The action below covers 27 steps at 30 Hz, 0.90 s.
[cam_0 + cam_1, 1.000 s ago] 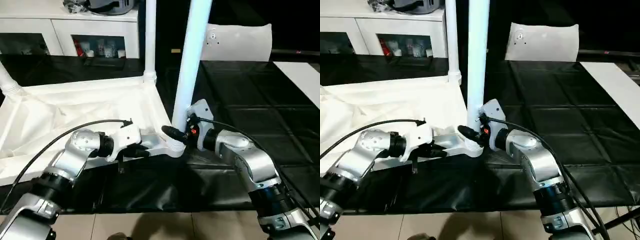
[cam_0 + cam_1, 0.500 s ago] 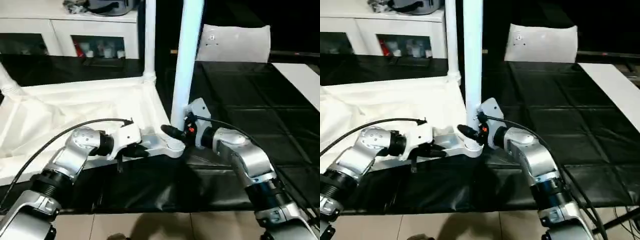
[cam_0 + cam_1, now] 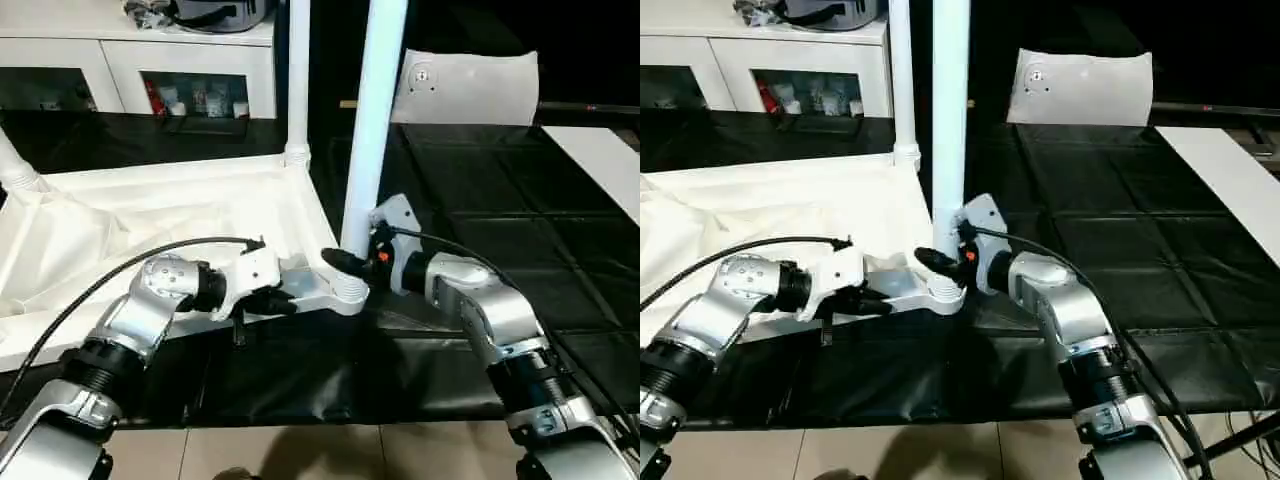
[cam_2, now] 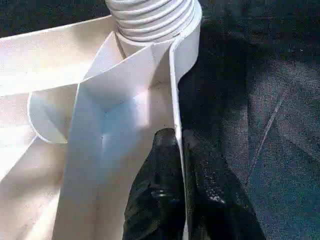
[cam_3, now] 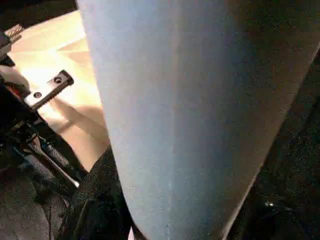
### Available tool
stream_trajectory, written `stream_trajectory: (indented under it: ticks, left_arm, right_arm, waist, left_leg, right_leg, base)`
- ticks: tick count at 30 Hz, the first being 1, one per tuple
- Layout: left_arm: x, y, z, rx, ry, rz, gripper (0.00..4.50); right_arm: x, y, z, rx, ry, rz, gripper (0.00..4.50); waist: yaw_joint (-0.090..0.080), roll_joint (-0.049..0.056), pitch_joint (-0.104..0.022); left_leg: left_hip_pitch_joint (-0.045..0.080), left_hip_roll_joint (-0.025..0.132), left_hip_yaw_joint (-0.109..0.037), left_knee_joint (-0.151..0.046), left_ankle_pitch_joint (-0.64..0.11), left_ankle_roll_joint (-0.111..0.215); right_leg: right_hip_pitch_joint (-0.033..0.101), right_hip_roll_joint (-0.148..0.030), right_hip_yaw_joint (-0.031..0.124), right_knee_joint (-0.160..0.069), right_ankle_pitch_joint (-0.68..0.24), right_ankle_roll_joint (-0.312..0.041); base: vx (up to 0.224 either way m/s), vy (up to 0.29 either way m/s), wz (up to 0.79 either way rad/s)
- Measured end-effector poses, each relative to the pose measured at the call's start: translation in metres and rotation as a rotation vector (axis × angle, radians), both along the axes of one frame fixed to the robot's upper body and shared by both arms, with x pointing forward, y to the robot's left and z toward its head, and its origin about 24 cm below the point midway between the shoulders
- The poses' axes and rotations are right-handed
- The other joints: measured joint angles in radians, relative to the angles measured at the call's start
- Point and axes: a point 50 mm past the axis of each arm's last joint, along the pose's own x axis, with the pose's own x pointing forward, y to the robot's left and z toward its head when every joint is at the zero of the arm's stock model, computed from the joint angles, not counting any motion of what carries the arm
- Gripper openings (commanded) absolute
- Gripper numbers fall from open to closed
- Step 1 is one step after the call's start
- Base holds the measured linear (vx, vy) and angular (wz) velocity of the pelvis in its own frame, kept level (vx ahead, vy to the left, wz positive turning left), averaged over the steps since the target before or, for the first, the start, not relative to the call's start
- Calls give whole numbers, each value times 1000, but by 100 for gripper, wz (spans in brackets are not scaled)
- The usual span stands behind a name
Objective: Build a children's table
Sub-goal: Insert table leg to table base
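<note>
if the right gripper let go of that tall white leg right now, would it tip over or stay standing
Probably stay, though wobbly. The leg stands upright with its foot in the corner socket, which should brace it. It is long and rises far above that hold, so a nudge could lever it. The left gripper, pinching the tabletop rim, helps steady the base.

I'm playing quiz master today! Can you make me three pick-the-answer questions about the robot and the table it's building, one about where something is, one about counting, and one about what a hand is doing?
1. Where does the leg held by the right gripper stand?
A. In the near corner socket of the tabletop
B. Flat on the black mat
C. On the cupboard

2. How many legs stand up from the tabletop?
A. One
B. Three
C. Five

3. What is the left gripper doing?
A. Hanging open in the air
B. Pinching the tabletop's edge
C. Holding a cup

Answers: 1 A, the leg rises straight from the ribbed corner socket. 2 B, head views show one near, one at the far corner, one at the left edge. 3 B, its black fingers close on the thin white wall.
</note>
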Motion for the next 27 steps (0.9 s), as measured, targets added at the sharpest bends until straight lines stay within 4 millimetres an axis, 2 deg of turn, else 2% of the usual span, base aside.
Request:
stream_trajectory:
  ticks: [10,15,18,20,24,27]
  left_arm:
    - [0,-2,0,-22,9,3,0]
    - [-1,-2,-2,-39,30,20,0]
    - [-1,-3,-4,-47,36,29,0]
    - [-1,-5,-6,-58,40,37,0]
    - [-1,-7,-7,-64,42,34,0]
    - [-1,-8,-7,-63,38,25,0]
  right_arm:
    - [-3,-12,-13,200,96,-96,191]
    - [-10,-16,-22,268,83,-140,191]
    - [-15,-18,-25,283,50,-167,191]
    - [-21,-21,-27,296,21,-188,191]
    - [-28,-24,-28,288,-29,-197,191]
    - [-32,-22,-25,217,-96,-156,190]
  waist:
    - [5,3,-1]
    - [9,13,-5]
    - [12,24,-6]
    - [17,35,-6]
    - [25,41,-6]
    - [30,42,-6]
  left_leg:
    - [0,-1,1,-5,0,0]
    - [1,-1,1,-10,0,0]
    - [2,-1,1,-11,0,0]
    - [3,-2,1,-12,0,0]
    - [2,-4,1,-16,0,0]
    - [2,-4,1,-18,0,0]
  right_leg:
    - [1,0,0,-5,1,-2]
    - [2,-1,-1,-10,4,-7]
    - [2,-1,-1,-13,4,-7]
    - [2,-1,-1,-15,1,-2]
    - [3,-2,-1,-15,1,-1]
    - [3,-2,-1,-15,0,0]
  base:
    - [0,0,0]
    - [0,0,0]
    - [0,0,0]
    - [0,0,0]
    - [0,0,0]
    - [0,0,0]
